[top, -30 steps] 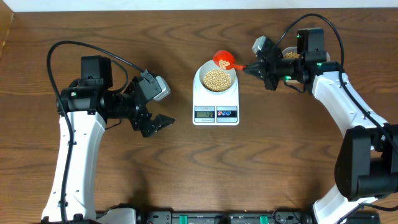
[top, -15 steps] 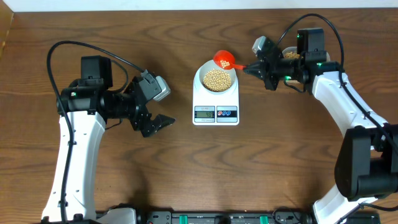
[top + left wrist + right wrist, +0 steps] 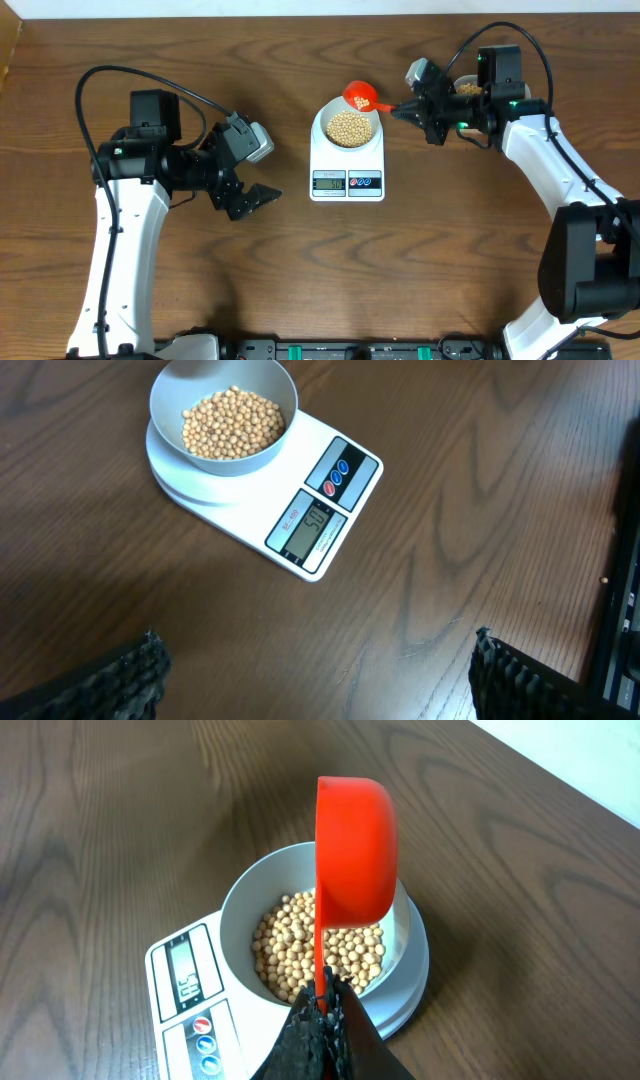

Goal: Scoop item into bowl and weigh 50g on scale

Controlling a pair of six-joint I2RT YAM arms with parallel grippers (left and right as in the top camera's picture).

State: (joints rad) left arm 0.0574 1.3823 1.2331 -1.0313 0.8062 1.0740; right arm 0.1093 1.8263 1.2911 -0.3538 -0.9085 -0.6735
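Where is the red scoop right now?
In the overhead view the red scoop hangs over the back-right rim of the bowl on the scale, tipped on its side, its handle held in the right gripper.

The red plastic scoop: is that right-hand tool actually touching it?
Touching. The right wrist view shows the right tool shut on the red plastic scoop, its thin handle clamped between the jaws, above the small white bowl.

beans (image 3: 232, 425) tan-yellow | bowl (image 3: 272, 455) pale grey-white | scale (image 3: 245, 512) white | scoop (image 3: 355, 840) orange-red | table (image 3: 470, 510) brown woodgrain
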